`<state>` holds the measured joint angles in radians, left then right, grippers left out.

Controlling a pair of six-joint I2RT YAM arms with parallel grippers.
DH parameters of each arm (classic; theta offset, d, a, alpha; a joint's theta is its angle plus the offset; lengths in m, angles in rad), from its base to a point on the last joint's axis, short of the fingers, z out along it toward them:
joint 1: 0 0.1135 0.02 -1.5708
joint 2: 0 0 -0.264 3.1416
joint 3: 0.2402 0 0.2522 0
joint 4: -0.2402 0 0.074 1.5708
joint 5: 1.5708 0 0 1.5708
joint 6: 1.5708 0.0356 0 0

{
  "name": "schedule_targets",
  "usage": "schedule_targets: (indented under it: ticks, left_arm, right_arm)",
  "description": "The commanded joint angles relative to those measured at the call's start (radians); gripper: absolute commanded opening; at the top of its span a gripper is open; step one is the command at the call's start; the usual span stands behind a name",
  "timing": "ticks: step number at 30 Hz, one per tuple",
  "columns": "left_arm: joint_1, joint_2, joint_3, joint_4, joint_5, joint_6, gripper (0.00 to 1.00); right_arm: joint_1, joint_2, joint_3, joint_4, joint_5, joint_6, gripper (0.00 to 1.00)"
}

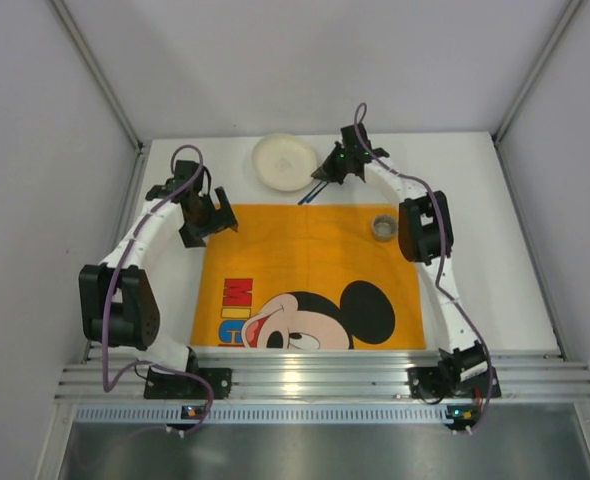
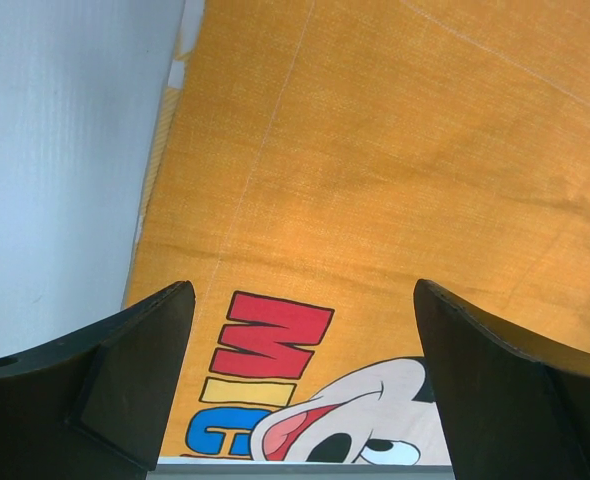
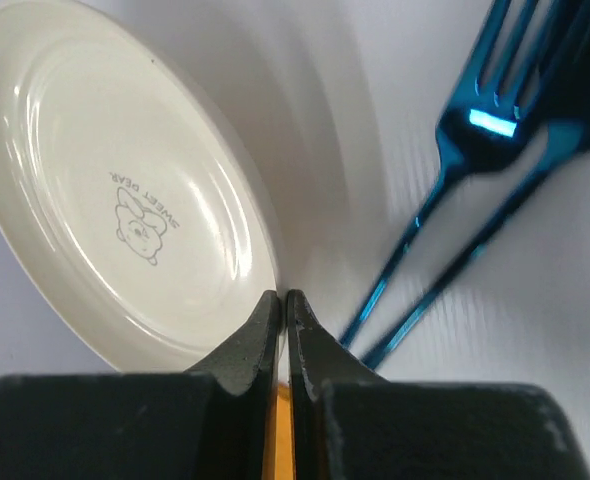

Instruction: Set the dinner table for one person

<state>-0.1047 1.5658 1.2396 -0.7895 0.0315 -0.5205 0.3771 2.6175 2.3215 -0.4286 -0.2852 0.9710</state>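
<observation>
On the white dinner table [image 1: 495,250] lies an orange cartoon-mouse placemat [image 1: 305,270]. A cream plate [image 1: 285,162] rests just beyond its far edge. My right gripper [image 1: 327,172] is shut with its tips pinched on the near rim of the plate [image 3: 125,190]. A shiny blue fork [image 3: 480,110] and a second blue handle [image 3: 455,290] lie right of the jaws, apart from them. My left gripper [image 1: 210,218] hovers over the placemat's far left corner. Its fingers [image 2: 135,370] stand wide open around nothing.
A small clear cup [image 1: 384,226] stands on the placemat's far right part, close to the right arm's elbow. White walls close in the table on both sides and at the back. An aluminium rail [image 1: 325,375] runs along the near edge.
</observation>
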Motion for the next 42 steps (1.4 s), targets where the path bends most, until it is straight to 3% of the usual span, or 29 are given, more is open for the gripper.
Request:
schedule_targets:
  ticks: [1,8,14,21,26,27,29,30,33,37,42]
  left_arm:
    - [0.008,-0.070,-0.005,-0.007,-0.024,0.014,0.96]
    - [0.008,-0.096,-0.034,0.033,-0.022,0.014,0.96]
    - [0.008,-0.104,-0.063,0.062,-0.019,0.016,0.96]
    - [0.008,-0.116,-0.080,0.068,-0.008,0.020,0.96]
    - [0.008,-0.138,-0.089,0.059,-0.015,0.025,0.96]
    - [0.008,-0.147,-0.095,0.056,-0.015,0.025,0.96]
    - [0.008,-0.164,-0.106,0.053,-0.019,0.030,0.96]
    - [0.008,-0.170,-0.111,0.049,-0.022,0.030,0.96]
    - [0.008,-0.191,-0.132,0.047,-0.022,0.033,0.96]
    - [0.008,-0.207,-0.161,0.055,-0.024,0.027,0.96]
    - [0.008,-0.198,-0.175,0.065,-0.018,0.022,0.96]
  right_arm:
    - [0.020,-0.308,-0.155,0.067,-0.063,-0.093,0.00]
    - [0.049,-0.756,-0.717,-0.088,-0.039,-0.314,0.00]
    - [0.126,-0.951,-0.951,-0.215,0.015,-0.403,0.00]
    - [0.186,-1.004,-1.183,-0.148,-0.006,-0.402,0.00]
    - [0.204,-0.956,-1.234,-0.099,-0.002,-0.376,0.00]
    - [0.204,-0.952,-1.220,-0.108,-0.002,-0.376,0.21]
    - [0.206,-0.958,-1.191,-0.143,0.014,-0.380,0.49]
    - [0.206,-0.965,-1.179,-0.156,0.027,-0.382,0.70]
    - [0.200,-0.985,-1.078,-0.220,0.061,-0.410,0.89]
    - [0.142,-0.944,-0.920,-0.245,0.031,-0.413,0.93]
    - [0.028,-0.681,-0.596,-0.234,-0.017,-0.399,0.93]
